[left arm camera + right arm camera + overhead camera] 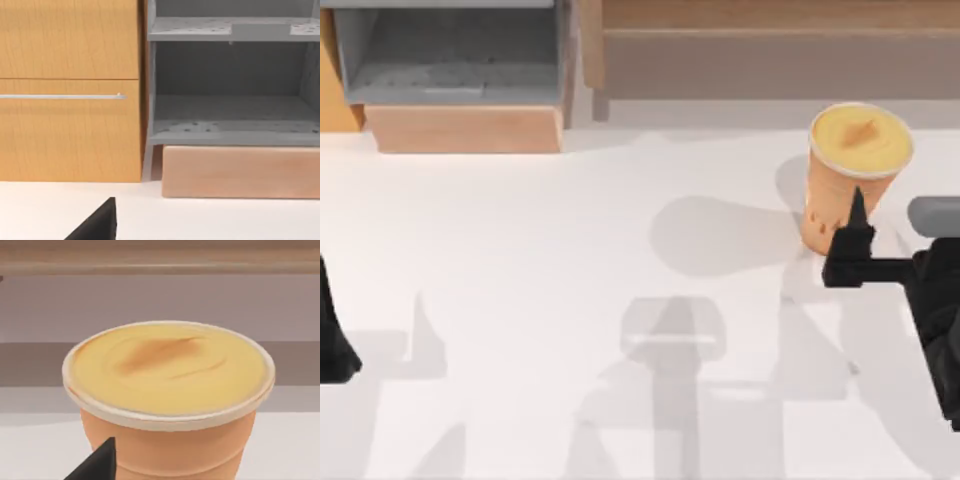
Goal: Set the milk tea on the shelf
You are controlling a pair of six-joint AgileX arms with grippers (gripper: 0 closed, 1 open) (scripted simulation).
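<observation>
The milk tea (848,175) is standing upright on the white worktop (570,260), toward the right side and near the back. Just behind it the shelf (780,50) is running along the back edge, its long taupe-brown board stretching to the right border and its wooden upright (591,45) closing its left end. The cup is not touching the shelf; a narrow strip of worktop is lying between them.

The right gripper (860,232) is sitting at the front side of the cup, low against its wall, with 1 dark finger (858,215) pointing up over the cup's side. How far the fingers are open cannot be told, and no grip on the cup can be confirmed. In the right wrist view the milk tea (170,390) is showing very close, its pale rim and domed top in front of the shelf board (160,305).

The left arm (332,330) is resting at the left edge of the worktop, well apart from the cup. The grey-lined box (460,70) is occupying the back left corner. The wide middle of the worktop is lying open.
</observation>
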